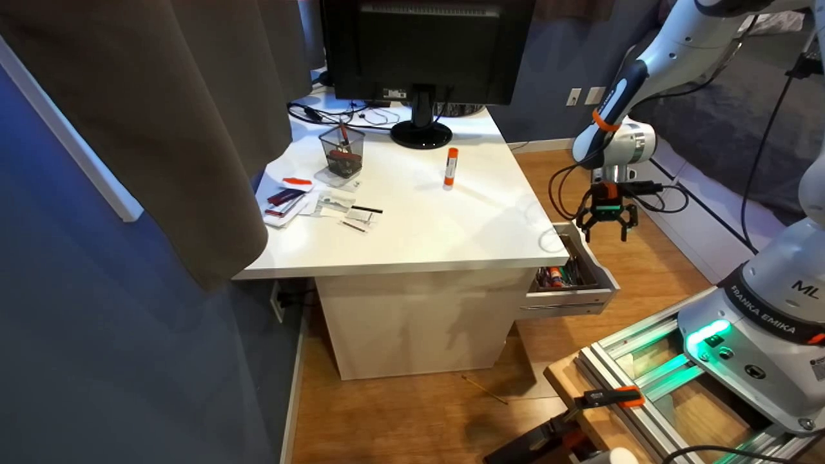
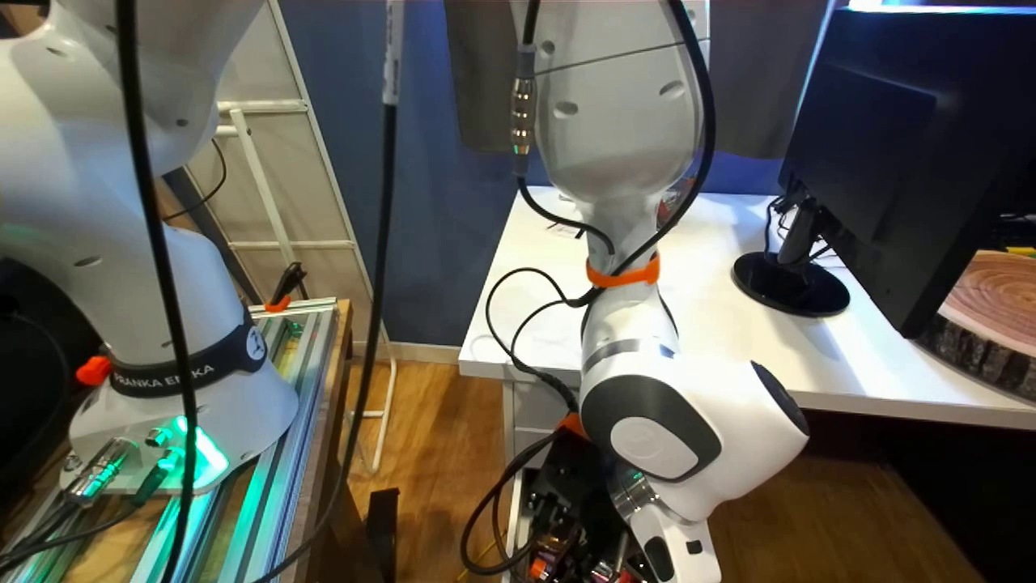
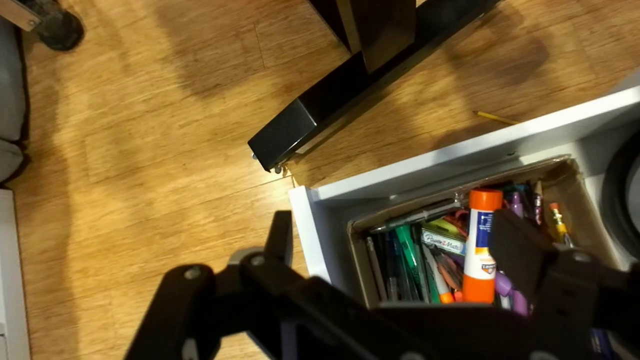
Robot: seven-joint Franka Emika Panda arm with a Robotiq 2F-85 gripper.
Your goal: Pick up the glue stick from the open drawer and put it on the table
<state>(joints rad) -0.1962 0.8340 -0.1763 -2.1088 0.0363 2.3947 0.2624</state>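
Observation:
The glue stick (image 3: 481, 245), white with orange ends and a blue label, lies on pens in a cardboard box inside the open drawer (image 3: 450, 156). In an exterior view, the glue stick (image 1: 555, 277) shows small in the drawer (image 1: 602, 289). My gripper (image 1: 606, 233) is open and empty, held above the drawer. In the wrist view, my gripper (image 3: 392, 222) has its fingers wide apart; the right finger partly covers the glue stick's edge. The table (image 1: 425, 225) is the white desk. A near-identical glue stick (image 1: 450, 169) stands upright on it.
A monitor (image 1: 422, 58), a mesh pen cup (image 1: 341, 154) and cards and papers (image 1: 287, 203) are on the desk. Cables lie near the monitor. In the wrist view, a black stand foot (image 3: 300, 125) is beside the drawer. A pencil (image 3: 495, 118) lies on the floor.

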